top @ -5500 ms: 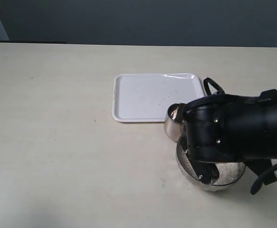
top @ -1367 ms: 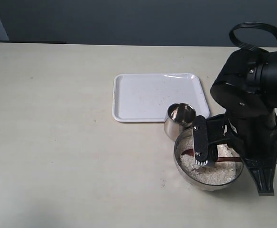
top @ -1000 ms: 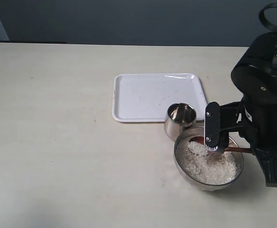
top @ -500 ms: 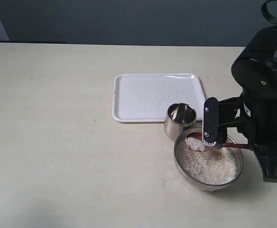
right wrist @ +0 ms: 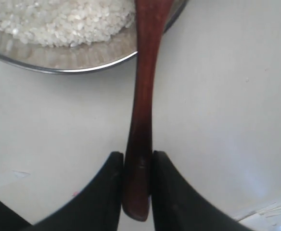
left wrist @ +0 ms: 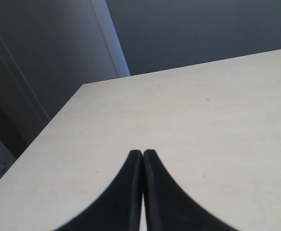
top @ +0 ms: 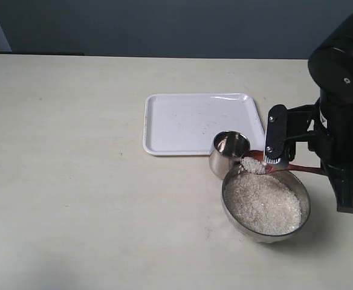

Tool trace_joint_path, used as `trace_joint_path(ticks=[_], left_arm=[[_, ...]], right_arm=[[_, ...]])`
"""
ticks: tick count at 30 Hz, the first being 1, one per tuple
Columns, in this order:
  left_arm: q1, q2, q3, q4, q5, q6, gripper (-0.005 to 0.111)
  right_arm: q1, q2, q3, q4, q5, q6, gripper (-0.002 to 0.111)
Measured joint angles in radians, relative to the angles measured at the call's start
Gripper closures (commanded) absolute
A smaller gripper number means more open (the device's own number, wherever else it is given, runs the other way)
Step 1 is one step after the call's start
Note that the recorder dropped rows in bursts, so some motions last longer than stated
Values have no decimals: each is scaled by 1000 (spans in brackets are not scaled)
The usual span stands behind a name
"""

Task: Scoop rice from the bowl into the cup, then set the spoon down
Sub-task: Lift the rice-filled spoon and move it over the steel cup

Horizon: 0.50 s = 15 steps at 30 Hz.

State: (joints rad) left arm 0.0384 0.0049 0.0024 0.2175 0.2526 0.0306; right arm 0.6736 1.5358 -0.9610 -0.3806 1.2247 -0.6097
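The steel bowl (top: 232,212) holds a bed of rice (top: 264,204) at the front right. The small steel cup (top: 228,156) stands just behind its left rim, touching the tray's near edge. The reddish-brown spoon (top: 297,168) hangs level above the bowl's far rim, and its scoop, heaped with rice (top: 252,164), is right beside the cup's rim. My right gripper (top: 320,173) (right wrist: 136,155) is shut on the end of the spoon handle (right wrist: 143,96), with the bowl rim (right wrist: 58,67) beyond it. My left gripper (left wrist: 143,153) is shut and empty over bare table.
A white rectangular tray (top: 188,121) lies behind the cup. The bulky black right arm (top: 346,90) stands over the table's right side. A black bar (top: 275,136) on that arm hangs just above the spoon.
The spoon came up out of the bowl with a heap of rice and moved back toward the cup. The right arm shifted up and to the right.
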Motion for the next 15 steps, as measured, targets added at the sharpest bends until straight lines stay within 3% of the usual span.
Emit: trace_joint_path(ticks=[15], left_arm=[[0, 0, 0, 0, 0, 0, 106]], right_arm=[[-2, 12, -57, -24, 0, -22, 108]])
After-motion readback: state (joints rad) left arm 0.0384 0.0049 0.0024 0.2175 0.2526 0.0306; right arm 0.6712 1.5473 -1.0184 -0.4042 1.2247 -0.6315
